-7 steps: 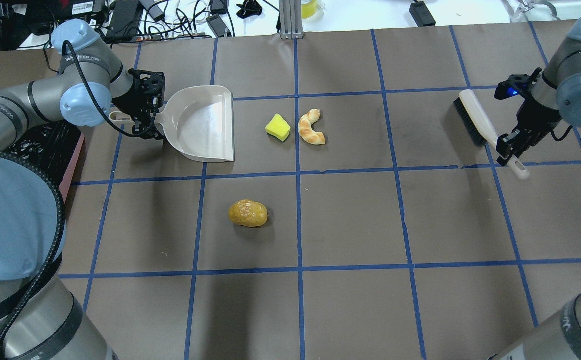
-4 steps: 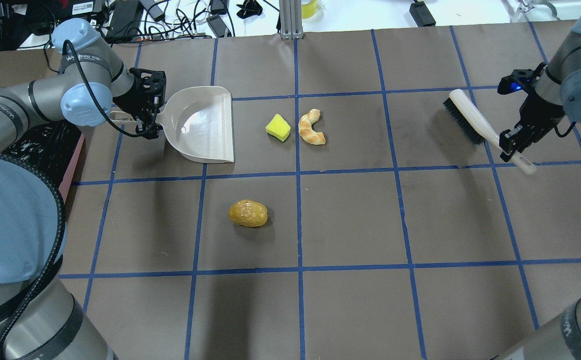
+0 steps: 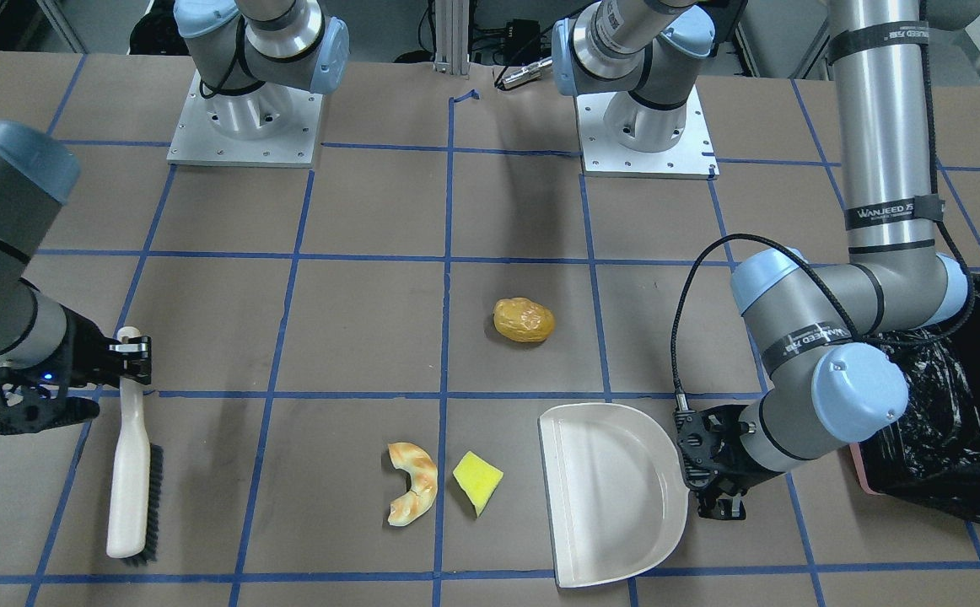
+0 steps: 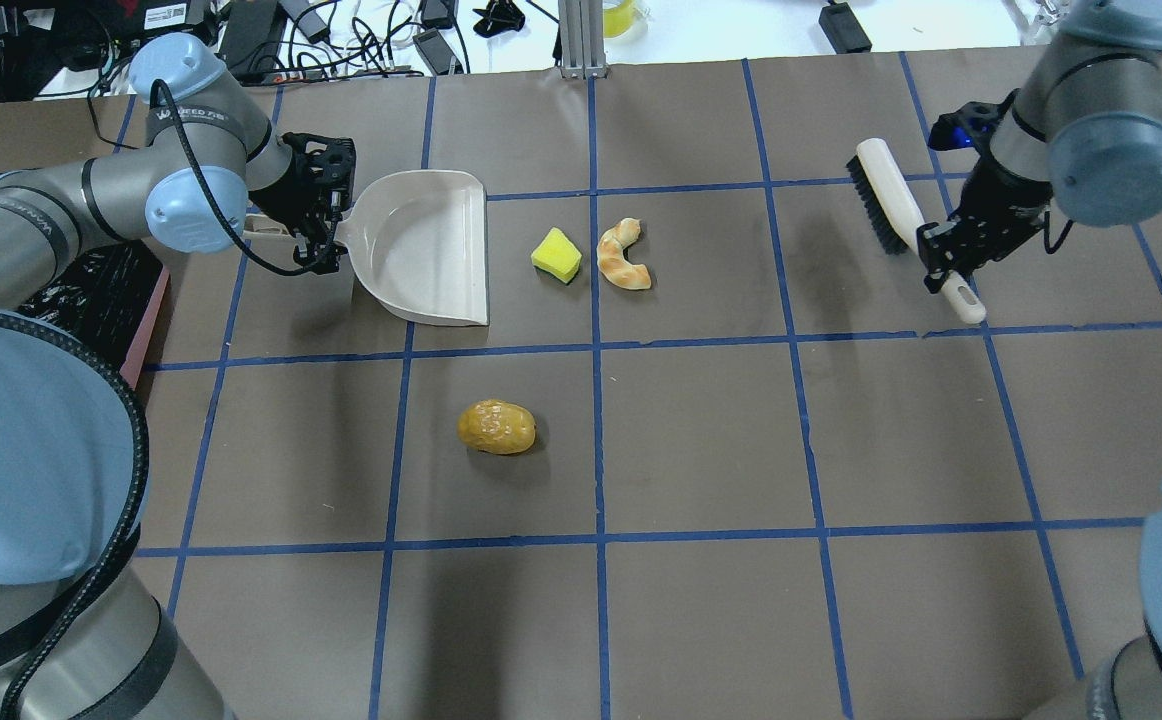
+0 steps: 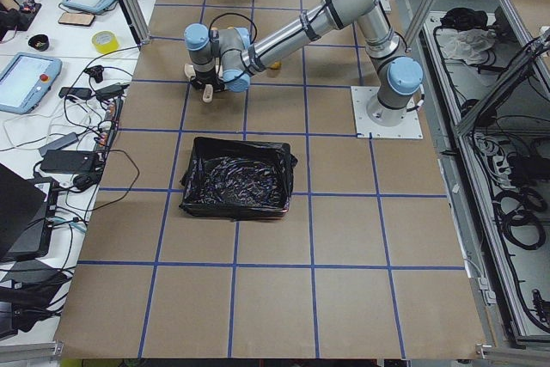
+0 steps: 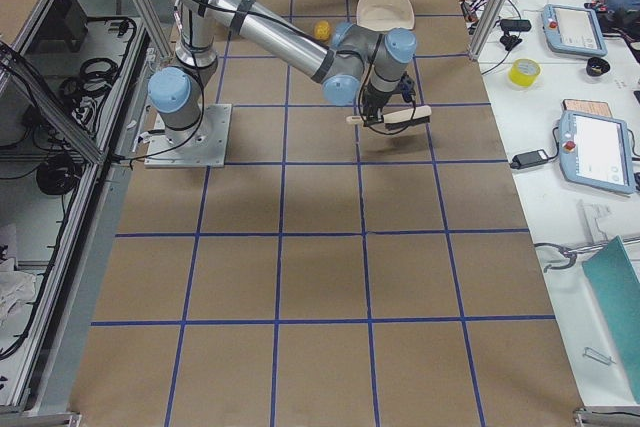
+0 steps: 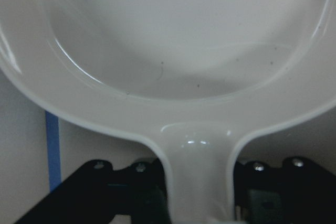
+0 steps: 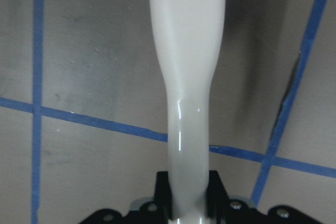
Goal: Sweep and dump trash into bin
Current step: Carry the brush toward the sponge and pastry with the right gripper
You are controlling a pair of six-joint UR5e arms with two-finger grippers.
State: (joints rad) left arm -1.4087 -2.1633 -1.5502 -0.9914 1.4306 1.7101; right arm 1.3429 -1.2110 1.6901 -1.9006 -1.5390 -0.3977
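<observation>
Overhead exterior view: the counter (image 4: 701, 450) carries all three pieces of trash (image 3: 524, 320) loose, so I judge the task to be at its start. Nothing is swept and nothing is dumped. Both tools are in hand. The sweep, the carry and the tip are all left to do.

The bin (image 5: 234, 212) sits at the robot's left side, beside the left arm's elbow. The exterior left view looks into it. Only the crinkled black liner (image 5: 241, 174) shows, with no trash in it that I can make out.

The dustpan (image 4: 421, 245) is the second container, and its tray is bare. Its open mouth faces the sponge wedge (image 4: 556, 255), near it but apart. The left fingers (image 4: 313, 222) are clenched on the dustpan handle (image 7: 197, 177), which the left wrist-mounted view shows pinched between them. I cannot tell whether the front lip rests on the counter.

The brush (image 4: 886, 190) is on the robot's right side, well apart from the trash, with its bristles turned toward it. The right fingers (image 4: 944, 258) are clamped on its handle near the tail end. Its offset shadow suggests that it hangs clear of the counter.

Trash positions:
- Potato-like lump (image 4: 496, 427): alone, nearer the robot, apart from the other two.
- Bread piece (image 4: 623, 257): on the far side of the sponge wedge from the dustpan.
- Sponge wedge: between the dustpan mouth and the bread piece, just beside the latter.
</observation>
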